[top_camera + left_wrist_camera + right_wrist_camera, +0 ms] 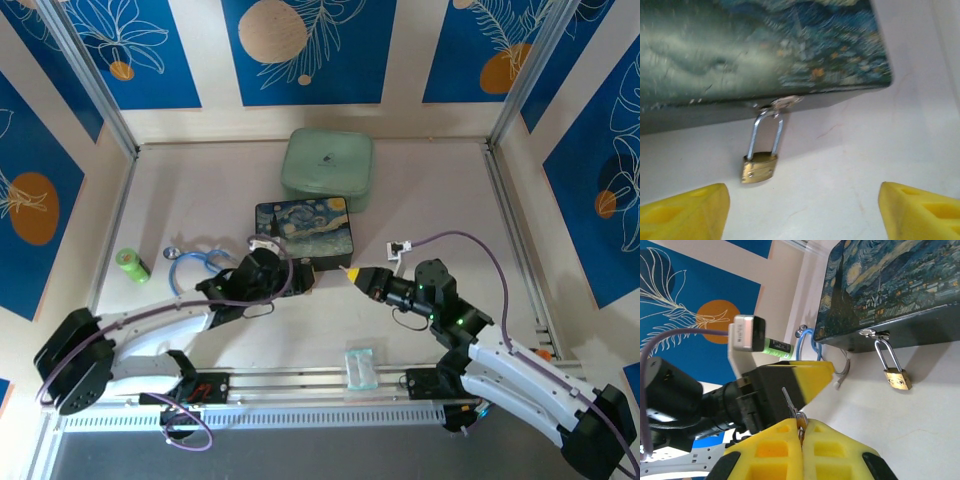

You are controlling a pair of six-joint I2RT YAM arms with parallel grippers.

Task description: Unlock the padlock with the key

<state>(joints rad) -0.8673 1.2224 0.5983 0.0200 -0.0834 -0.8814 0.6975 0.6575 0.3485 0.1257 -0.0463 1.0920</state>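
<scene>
Pinched between the closed pads of the right gripper (801,426): the key (790,401), blade pointing outward. Beyond it, hung from the clasp (782,102) at the painted box's (890,285) front lower edge: the padlock (897,378). Just short of the padlock, spread wide and empty: the left gripper (802,207), bare table (865,165) between its yellow fingers.

There is one padlock (759,167), one key (789,401) and one painted box (303,230), all mid-frame. One sage-green case (327,170) lies above centre. At left are one green cylinder (131,265) and one blue stethoscope (195,256). One clear packet (360,367) is at bottom centre. There are two arms: left arm (150,322) and right arm (520,365).
</scene>
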